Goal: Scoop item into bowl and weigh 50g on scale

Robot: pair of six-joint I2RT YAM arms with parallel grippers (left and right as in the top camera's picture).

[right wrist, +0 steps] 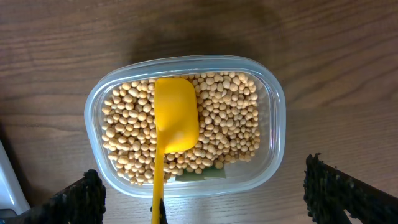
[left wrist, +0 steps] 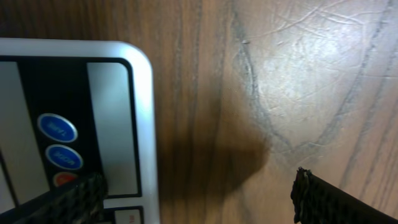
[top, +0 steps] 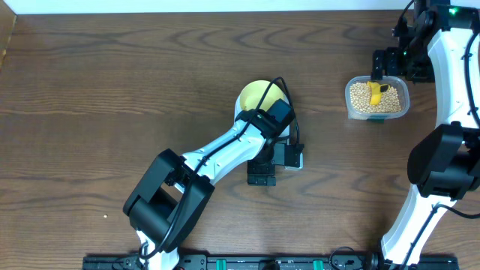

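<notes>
The pale yellow-green bowl stands at the table's middle, partly under my left arm. Only a white corner of the scale shows from above. In the left wrist view the scale shows its rounded corner and blue buttons. My left gripper is open, one finger over the scale's edge and the other over bare wood. The item, tan beans, fills a clear container with a yellow scoop lying on them. My right gripper hangs open above the container's far side, straddling the scoop handle without touching it.
The clear container sits at the far right of the wooden table, under my right wrist. My left arm stretches diagonally from the front edge to the middle. A black rail runs along the front.
</notes>
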